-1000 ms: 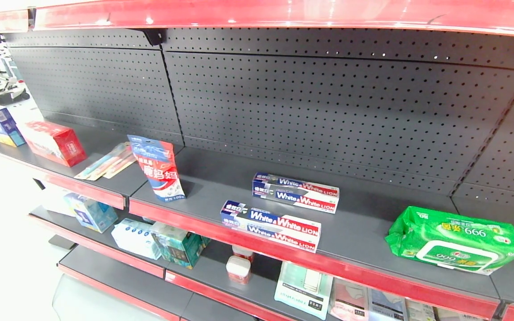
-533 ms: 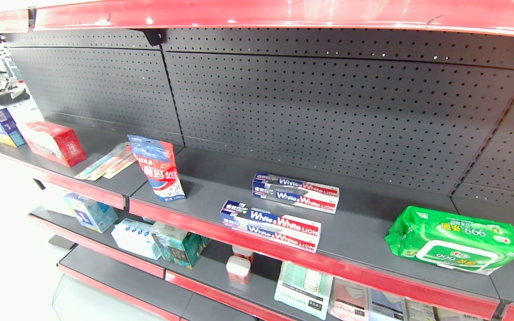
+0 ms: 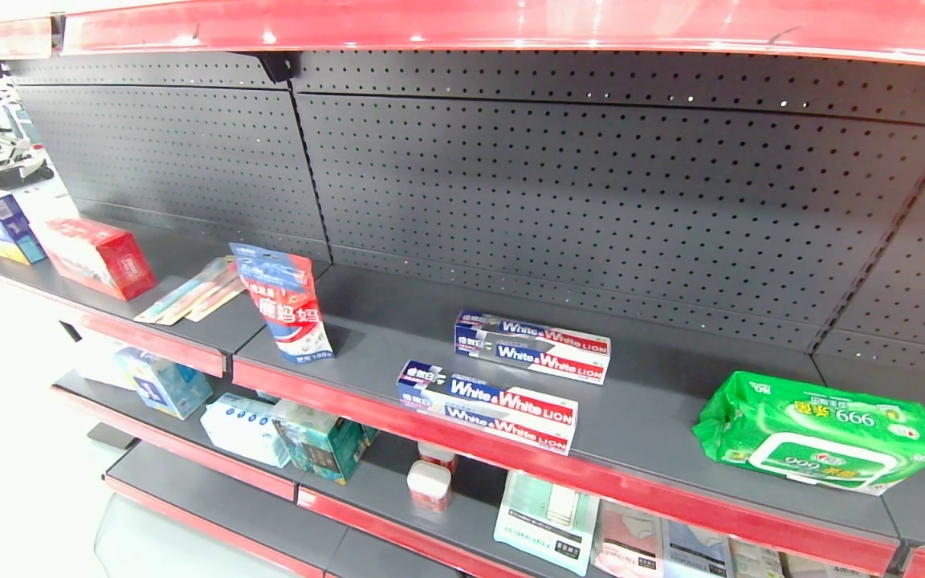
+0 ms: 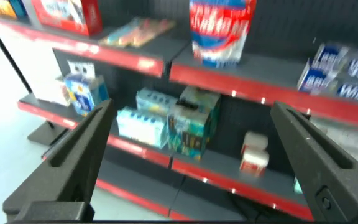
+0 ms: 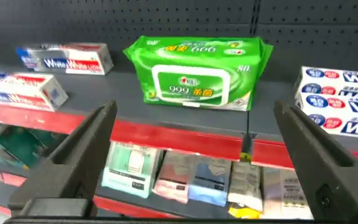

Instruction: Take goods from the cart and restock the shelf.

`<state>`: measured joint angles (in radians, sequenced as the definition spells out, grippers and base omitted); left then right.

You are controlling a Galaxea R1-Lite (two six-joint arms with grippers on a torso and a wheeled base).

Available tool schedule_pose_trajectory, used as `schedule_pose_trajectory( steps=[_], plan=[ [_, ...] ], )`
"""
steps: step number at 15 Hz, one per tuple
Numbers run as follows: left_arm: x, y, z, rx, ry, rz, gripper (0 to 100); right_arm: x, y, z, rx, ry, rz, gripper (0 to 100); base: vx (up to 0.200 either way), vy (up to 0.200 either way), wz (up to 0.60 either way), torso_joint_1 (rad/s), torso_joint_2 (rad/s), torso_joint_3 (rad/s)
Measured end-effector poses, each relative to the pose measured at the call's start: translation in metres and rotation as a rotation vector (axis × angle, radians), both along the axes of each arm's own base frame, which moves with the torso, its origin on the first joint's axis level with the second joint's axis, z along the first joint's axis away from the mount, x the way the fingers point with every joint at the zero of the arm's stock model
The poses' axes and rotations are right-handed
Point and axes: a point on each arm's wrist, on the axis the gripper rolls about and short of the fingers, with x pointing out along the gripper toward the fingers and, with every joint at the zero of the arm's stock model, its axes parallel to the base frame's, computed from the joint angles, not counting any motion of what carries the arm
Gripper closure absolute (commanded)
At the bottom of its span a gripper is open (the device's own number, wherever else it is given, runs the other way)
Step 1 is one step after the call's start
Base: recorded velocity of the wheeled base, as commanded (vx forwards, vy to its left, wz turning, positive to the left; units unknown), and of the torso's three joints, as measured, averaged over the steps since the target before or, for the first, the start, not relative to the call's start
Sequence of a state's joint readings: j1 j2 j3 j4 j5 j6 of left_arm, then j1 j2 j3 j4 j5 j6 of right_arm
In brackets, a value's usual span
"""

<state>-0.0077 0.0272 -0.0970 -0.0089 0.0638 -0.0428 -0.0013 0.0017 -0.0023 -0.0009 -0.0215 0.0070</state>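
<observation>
Grey steel shelf board (image 3: 398, 309) with a red front lip, backed by black pegboard, straight ahead of both arms and only thinly stocked. Left fingers (image 4: 73, 155) spread wide around nothing; right fingers (image 5: 73, 162) likewise spread and carrying nothing. Likely step, then: fetch the next item from the cart. Best to turn away with both arms drawn in clear of the red lip, grip one pack at a time across its narrow sides, and bring it back level. Worth choosing the landing spot now: aim for the bare board between the toothpaste and the wipes, or behind the boxes, and set like beside like.

Holds, on that upper board: a flat green soft pack of wet wipes (image 3: 820, 429) at the right; a red cardboard carton (image 3: 97, 257) at the far left; two long white-and-blue toothpaste boxes (image 3: 531, 347) lying flat mid-shelf, one behind the other and apart; a red-and-blue standing pouch (image 3: 283, 301) near the front lip; flat toothbrush packs (image 3: 193, 291) just beside it.

Holds, on the lower grey board (image 3: 181, 449): a white soft pack (image 3: 244, 427), a teal carton (image 3: 319, 440) just beside it, a blue-and-white box (image 3: 164, 384), and a small white-and-red jar (image 3: 429, 484).
</observation>
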Motion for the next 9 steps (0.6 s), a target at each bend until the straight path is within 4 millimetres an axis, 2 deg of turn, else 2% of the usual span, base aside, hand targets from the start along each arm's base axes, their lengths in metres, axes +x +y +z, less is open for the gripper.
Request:
schedule_pose_trajectory(
  steps=[1,2,4,5,7,9],
  plan=[
    [-0.002,0.0,0.019,-0.018,-0.029,-0.011,0,0.0,0.001,0.0,-0.021,0.003,0.057,0,0.0,0.0,0.0,0.0,0.0,0.0],
    [-0.002,0.001,0.047,-0.041,-0.054,-0.024,0,0.0,0.002,-0.001,-0.021,0.004,0.076,0,0.0,0.0,0.0,0.0,0.0,0.0],
    [0.015,0.0,0.089,-0.073,-0.016,-0.043,0,0.0,0.001,-0.001,0.008,0.002,0.05,0,0.0,0.0,0.0,0.0,0.0,0.0],
    [0.03,0.0,0.101,-0.084,0.032,-0.052,0,0.0,0.001,-0.001,0.003,0.003,0.049,0,0.0,0.0,0.0,0.0,0.0,0.0],
    [0.064,-0.003,0.108,-0.093,0.137,-0.074,0,0.0,0.001,-0.001,0.003,0.003,0.049,0,0.0,0.0,0.0,0.0,0.0,0.0],
    [0.094,-0.005,0.106,-0.108,0.212,-0.076,0,0.0,0.001,-0.001,0.0,0.003,0.049,0,0.0,0.0,0.0,0.0,0.0,0.0]
  ],
)
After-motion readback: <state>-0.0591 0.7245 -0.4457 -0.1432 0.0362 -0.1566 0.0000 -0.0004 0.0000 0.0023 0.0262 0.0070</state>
